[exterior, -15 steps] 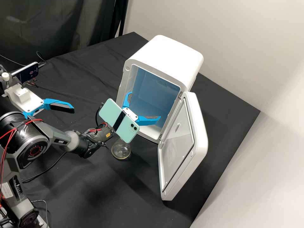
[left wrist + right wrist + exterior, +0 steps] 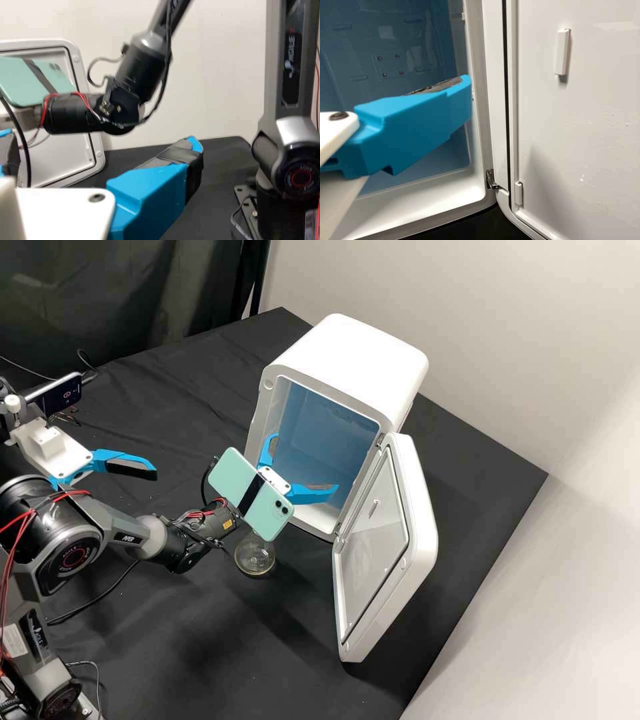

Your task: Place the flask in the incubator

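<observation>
A clear glass flask (image 2: 255, 557) stands upright on the black bench just in front of the white incubator (image 2: 373, 353); its neck is hidden behind the mint phone (image 2: 250, 493) on my right arm's wrist. The incubator door (image 2: 390, 553) hangs wide open, showing a blue interior (image 2: 395, 55). Above the flask, my right gripper (image 2: 293, 470) is open and empty at the incubator's mouth, with one blue finger (image 2: 415, 125) over the lower sill. My left gripper (image 2: 110, 473) is open and empty at the far left of the bench, well away from the flask.
The open door (image 2: 570, 125) stands to the right of the opening, hinged at its lower corner (image 2: 492, 180). A second phone (image 2: 57, 393) sits on a mount at the far left. The right arm's dark wrist (image 2: 100, 110) and an arm base (image 2: 290, 150) are close to the left gripper.
</observation>
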Robot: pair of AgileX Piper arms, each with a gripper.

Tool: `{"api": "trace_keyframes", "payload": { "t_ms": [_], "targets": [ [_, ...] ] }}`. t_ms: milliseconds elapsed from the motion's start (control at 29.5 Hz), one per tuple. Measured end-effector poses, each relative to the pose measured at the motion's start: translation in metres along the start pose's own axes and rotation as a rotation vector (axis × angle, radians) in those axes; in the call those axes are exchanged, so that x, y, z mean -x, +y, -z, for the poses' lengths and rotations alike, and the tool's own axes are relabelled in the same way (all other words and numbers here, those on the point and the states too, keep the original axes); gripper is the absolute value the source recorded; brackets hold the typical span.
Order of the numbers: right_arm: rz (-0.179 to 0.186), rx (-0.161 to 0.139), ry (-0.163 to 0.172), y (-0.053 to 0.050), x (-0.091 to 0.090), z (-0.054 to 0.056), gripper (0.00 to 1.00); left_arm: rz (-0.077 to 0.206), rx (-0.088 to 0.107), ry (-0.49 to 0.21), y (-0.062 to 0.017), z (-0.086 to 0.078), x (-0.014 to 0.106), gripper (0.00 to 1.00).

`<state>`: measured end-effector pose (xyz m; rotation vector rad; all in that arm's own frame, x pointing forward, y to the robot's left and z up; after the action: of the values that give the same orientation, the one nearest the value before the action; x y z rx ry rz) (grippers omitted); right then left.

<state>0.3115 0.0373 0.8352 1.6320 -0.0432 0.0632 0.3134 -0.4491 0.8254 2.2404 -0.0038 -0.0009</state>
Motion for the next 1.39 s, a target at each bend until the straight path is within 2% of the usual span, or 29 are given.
{"api": "trace_keyframes", "payload": {
  "t_ms": [34, 68, 102, 203, 237, 339, 407, 678, 746, 847, 949, 1084, 1186, 1322, 1389],
  "targets": [
    [0.0, 0.0, 0.0, 0.0, 0.0, 0.0, 1.0, 0.016, -0.006, -0.006, -0.0042, 0.003, -0.001, 1.0],
    [0.0, 0.0, 0.0, 0.0, 0.0, 0.0, 1.0, 0.024, -0.001, -0.003, -0.0066, 0.005, -0.002, 1.0],
    [0.0, 0.0, 0.0, 0.0, 0.0, 0.0, 1.0, 0.044, 0.011, -0.003, -0.0119, 0.01, -0.003, 1.0],
    [0.0, 0.0, 0.0, 0.0, 0.0, 0.0, 1.0, 0.064, 0.057, 0.027, -0.0203, 0.024, -0.003, 1.0],
    [0.0, 0.0, 0.0, 0.0, 0.0, 0.0, 1.0, 0.074, 0.064, 0.037, -0.0232, 0.027, -0.002, 1.0],
    [0.0, 0.0, 0.0, 0.0, 0.0, 0.0, 1.0, 0.087, 0.071, 0.072, -0.0281, 0.038, 0.0, 1.0],
    [0.0, 0.0, 0.0, 0.0, 0.0, 0.0, 1.0, 0.086, 0.072, 0.091, -0.0284, 0.044, 0.002, 1.0],
    [0.0, 0.0, 0.0, 0.0, 0.0, 0.0, 1.0, 0.071, 0.069, 0.189, -0.024, 0.076, 0.009, 1.0],
    [0.0, 0.0, 0.0, 0.0, 0.0, 0.0, 1.0, 0.072, 0.061, 0.2, -0.0246, 0.084, 0.013, 1.0],
    [0.0, 0.0, 0.0, 0.0, 0.0, 0.0, 1.0, 0.085, 0.061, 0.222, -0.0276, 0.091, 0.019, 1.0],
    [0.0, 0.0, 0.0, 0.0, 0.0, 0.0, 1.0, 0.101, 0.061, 0.218, -0.0318, 0.091, 0.019, 1.0],
    [0.0, 0.0, 0.0, 0.0, 0.0, 0.0, 1.0, 0.118, 0.058, 0.181, -0.0371, 0.082, 0.016, 1.0],
    [0.0, 0.0, 0.0, 0.0, 0.0, 0.0, 1.0, 0.146, 0.049, 0.145, -0.0446, 0.073, 0.013, 1.0],
    [0.0, 0.0, 0.0, 0.0, 0.0, 0.0, 1.0, 0.184, 0.019, 0.114, -0.0555, 0.064, 0.01, 1.0],
    [0.0, 0.0, 0.0, 0.0, 0.0, 0.0, 1.0, 0.191, 0.02, 0.113, -0.0578, 0.064, 0.01, 1.0]
  ]
}}
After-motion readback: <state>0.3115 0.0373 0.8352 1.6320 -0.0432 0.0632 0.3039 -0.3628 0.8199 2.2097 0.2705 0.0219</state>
